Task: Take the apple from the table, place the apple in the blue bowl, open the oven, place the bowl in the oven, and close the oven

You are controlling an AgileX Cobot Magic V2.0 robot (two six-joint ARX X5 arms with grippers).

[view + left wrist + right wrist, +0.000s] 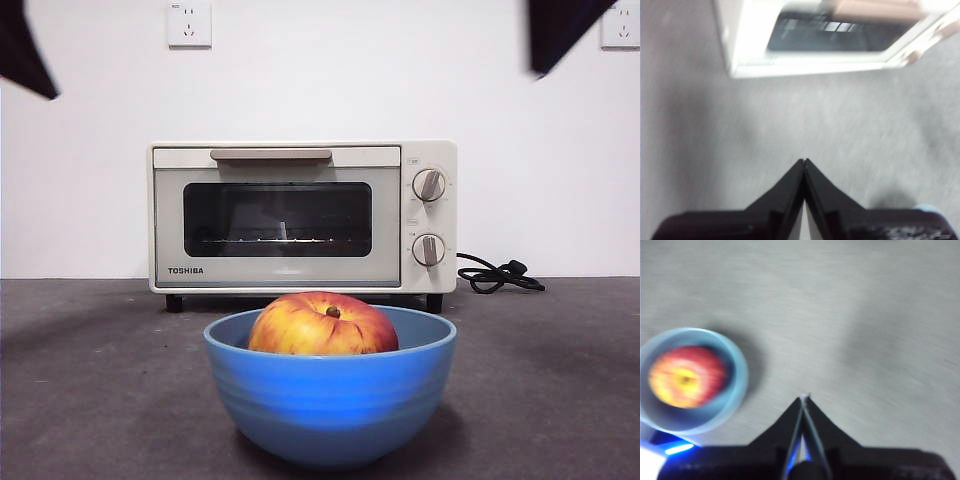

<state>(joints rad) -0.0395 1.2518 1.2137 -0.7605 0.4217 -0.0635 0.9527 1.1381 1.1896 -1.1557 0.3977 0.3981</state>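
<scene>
Now apple (686, 376) in blue bowl (735, 385), beside shut right claw (804, 399), apart.

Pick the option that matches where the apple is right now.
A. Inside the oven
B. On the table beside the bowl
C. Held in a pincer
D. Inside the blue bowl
D: the apple sits inside the blue bowl on the table, in front of the closed oven, and both pincers are shut and hold nothing.
</scene>
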